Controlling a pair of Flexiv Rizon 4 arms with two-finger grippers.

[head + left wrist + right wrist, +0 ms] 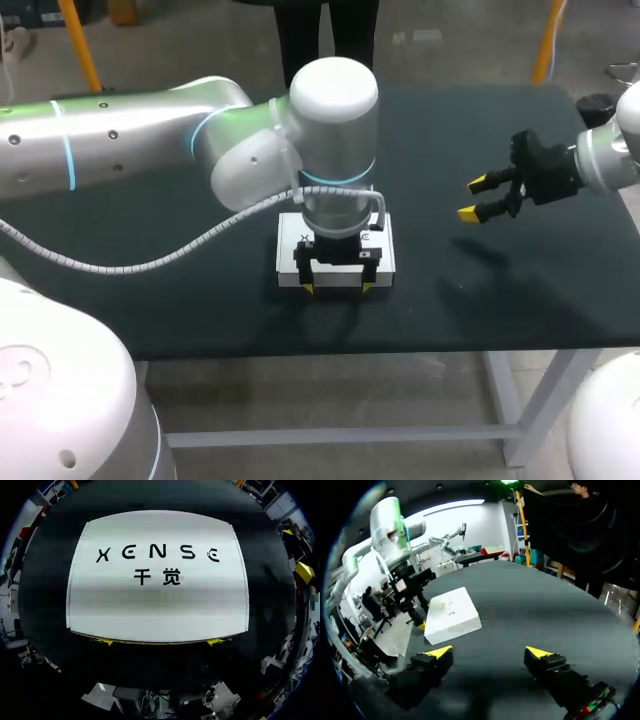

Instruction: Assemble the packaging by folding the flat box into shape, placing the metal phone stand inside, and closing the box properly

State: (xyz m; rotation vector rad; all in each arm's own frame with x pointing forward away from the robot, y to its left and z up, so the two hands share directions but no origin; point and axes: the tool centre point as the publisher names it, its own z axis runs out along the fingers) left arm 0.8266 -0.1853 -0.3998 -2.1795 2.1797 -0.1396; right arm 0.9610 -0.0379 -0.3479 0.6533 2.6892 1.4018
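Observation:
A white box [386, 252] with black print on its lid lies shut and flat on the dark table, near the front middle. My left gripper [338, 288] points straight down over it, open, with both yellow tips at the box's front edge. In the left wrist view the lid [157, 580] spreads out ahead of the left gripper [160, 641], whose tips sit wide apart along the near side. My right gripper [472, 198] hangs open above the table, well to the right of the box. In its own view the right gripper [488, 652] holds nothing and the box [451, 615] lies ahead. No phone stand shows.
The dark table [200, 300] is bare around the box, with its front edge close behind my left gripper's tips. A small dark round object [597, 105] sits at the back right corner. My left arm's cable [150, 262] hangs over the table's left part.

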